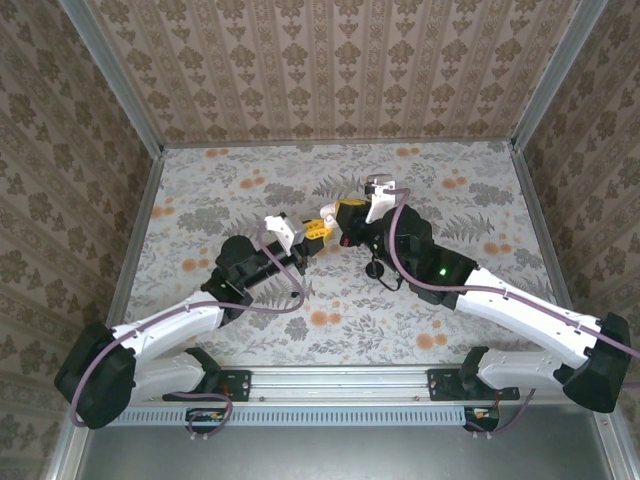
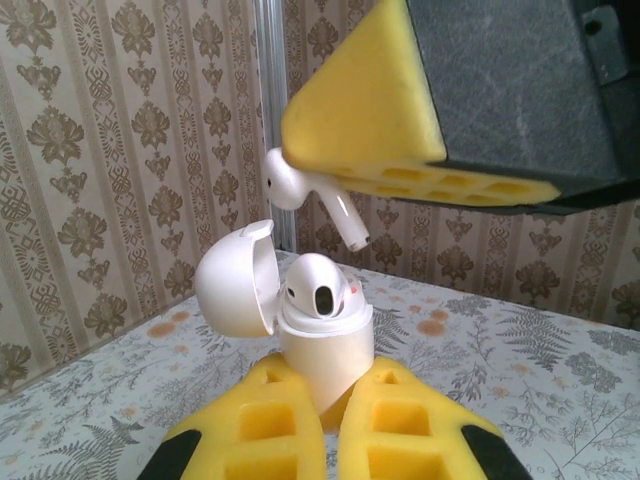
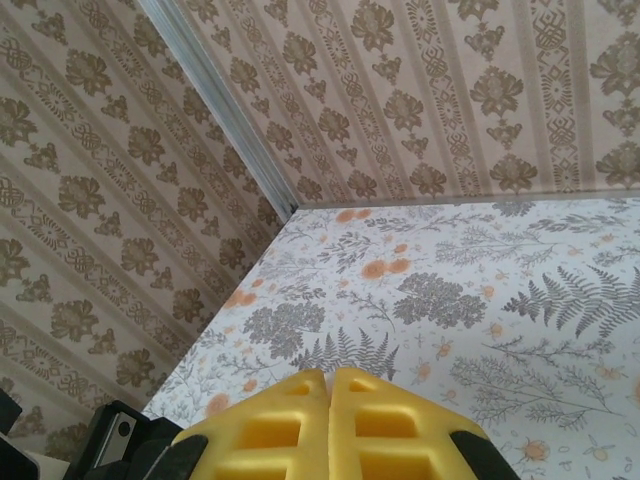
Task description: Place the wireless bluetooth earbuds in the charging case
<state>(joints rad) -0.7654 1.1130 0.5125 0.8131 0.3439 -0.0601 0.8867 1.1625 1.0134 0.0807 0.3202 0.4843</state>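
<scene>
My left gripper [image 2: 333, 420] is shut on the lower body of the white charging case [image 2: 325, 350] and holds it upright above the table. The case's lid [image 2: 235, 282] hangs open to the left. One white earbud [image 2: 318, 285] sits in the case. A second white earbud [image 2: 300, 190] hangs just above and left of the case's opening, stem pointing down and to the right. It is pinched in the yellow fingers [image 2: 370, 110] of my right gripper [image 3: 330, 385], which is shut. In the top view both grippers [image 1: 314, 228] [image 1: 336, 213] meet tip to tip mid-table.
A black round disc [image 1: 377, 268] hangs by a cable above the floral tabletop [image 1: 470, 210] just under my right forearm. Patterned walls close in the table at the back and both sides, with a metal corner post [image 2: 268, 100] behind the case.
</scene>
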